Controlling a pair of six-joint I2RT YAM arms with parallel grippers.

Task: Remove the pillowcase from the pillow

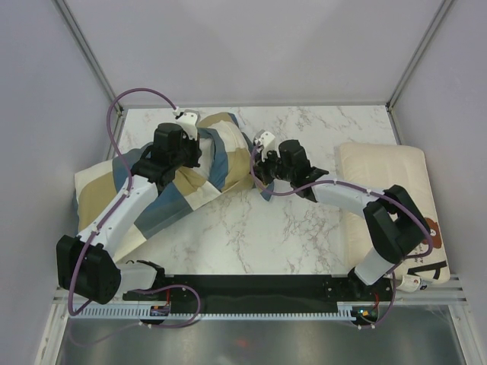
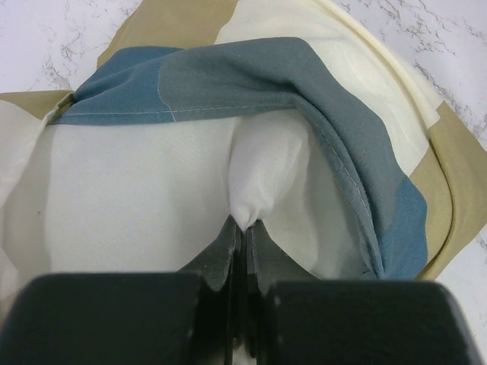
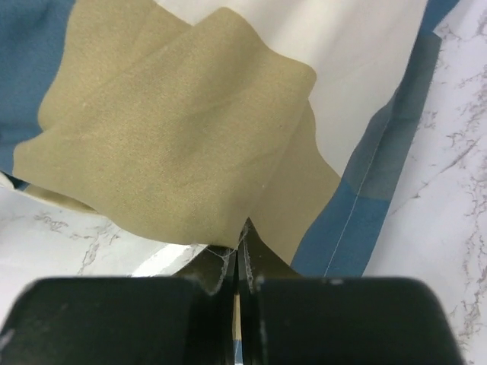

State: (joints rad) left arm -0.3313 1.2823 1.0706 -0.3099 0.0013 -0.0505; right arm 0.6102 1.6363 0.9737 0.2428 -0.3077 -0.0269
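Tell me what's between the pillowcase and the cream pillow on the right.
Top view: only the right arm, its right gripper shut on the pillowcase edge, above bare marble table.

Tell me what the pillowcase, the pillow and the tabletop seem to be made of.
Pillowcase: matte woven cloth, likely cotton; stitched hems, soft folds. Pillow: plain white fabric shell, puckering. Tabletop: white marble look with grey veins; stone or printed laminate, cannot tell.

The pillowcase conceals most of the pillow. In the top view, the left arm covers part of the pillowcase. The right wrist view crops it at top and left.
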